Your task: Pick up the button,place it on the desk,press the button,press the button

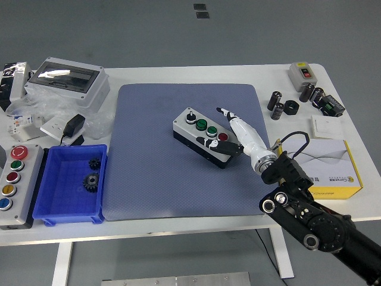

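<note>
A grey button box with a black knob, two green buttons and a red button lies at an angle on the blue mat. My right hand reaches in from the lower right and rests at the box's right end. Its thumb lies across the box's near edge and a finger stretches past the red button. The fingers are extended and grasp nothing. The left arm is out of sight.
A blue bin with two black gears sits at the left, beside another button box. A grey enclosure, bags and an adapter crowd the back left. Black cylinders, a small switch box and a yellow-white carton stand right.
</note>
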You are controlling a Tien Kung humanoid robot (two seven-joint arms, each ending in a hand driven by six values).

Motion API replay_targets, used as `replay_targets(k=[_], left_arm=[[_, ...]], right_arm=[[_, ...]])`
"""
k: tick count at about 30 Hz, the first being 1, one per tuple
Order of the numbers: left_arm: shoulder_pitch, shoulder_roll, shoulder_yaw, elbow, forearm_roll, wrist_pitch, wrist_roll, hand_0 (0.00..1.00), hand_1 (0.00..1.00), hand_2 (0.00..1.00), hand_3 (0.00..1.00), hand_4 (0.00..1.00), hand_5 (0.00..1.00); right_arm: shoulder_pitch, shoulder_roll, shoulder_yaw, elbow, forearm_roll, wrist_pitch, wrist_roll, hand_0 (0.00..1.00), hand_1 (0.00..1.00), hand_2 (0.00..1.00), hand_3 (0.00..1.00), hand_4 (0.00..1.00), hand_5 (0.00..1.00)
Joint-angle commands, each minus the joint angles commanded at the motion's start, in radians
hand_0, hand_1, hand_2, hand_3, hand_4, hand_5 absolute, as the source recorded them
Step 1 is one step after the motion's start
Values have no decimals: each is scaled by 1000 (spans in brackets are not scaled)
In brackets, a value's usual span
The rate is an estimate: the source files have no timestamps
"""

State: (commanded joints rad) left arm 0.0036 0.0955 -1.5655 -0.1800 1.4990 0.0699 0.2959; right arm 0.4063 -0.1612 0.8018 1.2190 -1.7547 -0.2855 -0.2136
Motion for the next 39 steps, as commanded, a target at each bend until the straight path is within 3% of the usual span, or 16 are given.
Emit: replay_targets(k=[11,24,25,30,31,36,37,39], left_arm=[[-4,0,-8,0,9,0,2,627,621,557,608,681,211],[-5,1,0,0,5,-1,1,627,621,557,608,681,210],[-5,1,1,0,5,-1,1,627,621,557,608,681,210],[-5,2,3,0,6,-2,1,627,621,557,608,681,210],[-5,2,3,0,5,-2,1,627,621,557,607,680,208],[-5,3,5,0,6,-2,1,627,621,557,607,680,208],[-5,3,5,0,6,-2,1,627,621,557,607,681,204],[-5,3,6,0,5,-2,0,627,621,557,607,681,204]], right_arm=[[31,2,-62,-30,-39,-1,-28,998,998,998,998,998,626],[44,4,-122,-38,-156,-47,-93,998,998,998,998,998,626],[44,4,-125,-40,-158,-48,-95,750,777,894,998,998,542],[48,6,-137,-51,-160,-51,-103,750,777,894,998,998,542],[49,7,-139,-54,-160,-52,-103,436,588,731,998,952,368],[50,7,-145,-57,-156,-78,-101,436,588,731,998,952,368],[50,6,-147,-58,-152,-84,-98,343,490,679,982,937,334],[50,6,-152,-60,-142,-92,-88,343,490,679,982,937,334]])
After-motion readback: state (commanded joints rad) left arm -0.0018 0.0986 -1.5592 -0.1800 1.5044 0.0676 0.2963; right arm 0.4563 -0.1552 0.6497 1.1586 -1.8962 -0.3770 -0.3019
